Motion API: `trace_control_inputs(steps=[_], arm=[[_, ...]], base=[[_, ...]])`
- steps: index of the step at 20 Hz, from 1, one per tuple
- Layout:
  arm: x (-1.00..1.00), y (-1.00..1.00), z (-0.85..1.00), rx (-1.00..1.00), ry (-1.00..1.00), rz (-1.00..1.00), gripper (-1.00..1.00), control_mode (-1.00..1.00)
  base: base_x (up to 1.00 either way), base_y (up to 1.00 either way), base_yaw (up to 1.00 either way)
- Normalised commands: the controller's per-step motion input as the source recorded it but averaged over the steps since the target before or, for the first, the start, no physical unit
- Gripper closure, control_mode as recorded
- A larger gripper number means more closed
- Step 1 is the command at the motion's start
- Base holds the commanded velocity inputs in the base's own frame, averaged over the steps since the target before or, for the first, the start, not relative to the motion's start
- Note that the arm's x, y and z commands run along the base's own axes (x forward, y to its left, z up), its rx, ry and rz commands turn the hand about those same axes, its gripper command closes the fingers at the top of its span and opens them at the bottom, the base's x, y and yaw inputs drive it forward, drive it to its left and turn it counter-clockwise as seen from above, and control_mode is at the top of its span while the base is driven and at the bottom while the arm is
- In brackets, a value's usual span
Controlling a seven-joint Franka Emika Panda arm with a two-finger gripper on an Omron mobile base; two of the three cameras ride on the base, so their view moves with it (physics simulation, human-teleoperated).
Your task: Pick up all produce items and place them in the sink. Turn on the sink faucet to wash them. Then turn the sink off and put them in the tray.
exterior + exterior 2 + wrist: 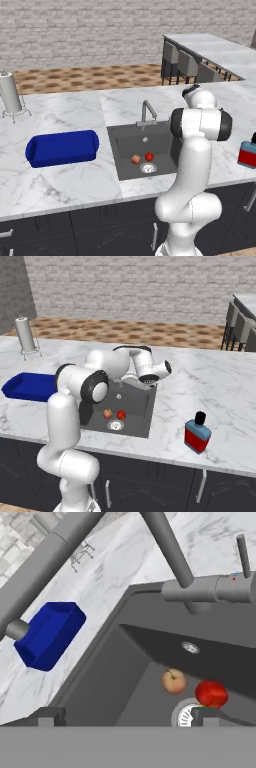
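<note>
Two produce items lie in the dark sink (pixel 125 150) beside its silver drain: an orange-red apple (pixel 135 159) (pixel 174 681) and a red tomato (pixel 149 157) (pixel 211 693). The silver faucet (pixel 146 112) (pixel 170 552) arches over the basin's back edge, its lever (pixel 243 554) standing up at the side. My gripper (pixel 148 383) (pixel 128 717) hovers open above the sink's back right part, near the faucet, with nothing between its fingers. In the hand view, the fruits sit below and ahead of the right fingertip (pixel 210 714). The blue tray (pixel 62 148) (pixel 50 634) rests on the counter left of the sink.
A white cylinder on a wire stand (pixel 10 92) is at the counter's far left back. A red-and-blue bottle (pixel 197 436) stands on the counter right of the sink. Grey stools (pixel 187 62) line a second counter at the back right.
</note>
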Motion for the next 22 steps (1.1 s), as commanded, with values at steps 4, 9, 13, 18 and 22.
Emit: trace_control_inputs(steps=[4, 9, 13, 18, 22], arm=[[0.43, 0.04, 0.00, 0.00, -0.15, 0.00, -1.00, -1.00], [0.48, 0.00, 0.01, 0.00, -0.04, 0.00, -1.00, -1.00], [0.54, 0.00, 0.00, 0.00, 0.00, 0.00, -1.00, -1.00], [0.62, 0.00, 0.00, 0.00, 0.02, 0.00, -1.00, -1.00], [0.36, 0.00, -0.02, 0.00, 0.00, 0.00, -1.00, -1.00]], base=[[0.00, 0.00, 0.00], [0.00, 0.00, 0.00], [0.00, 0.00, 0.00], [0.00, 0.00, 0.00], [0.00, 0.00, 0.00]])
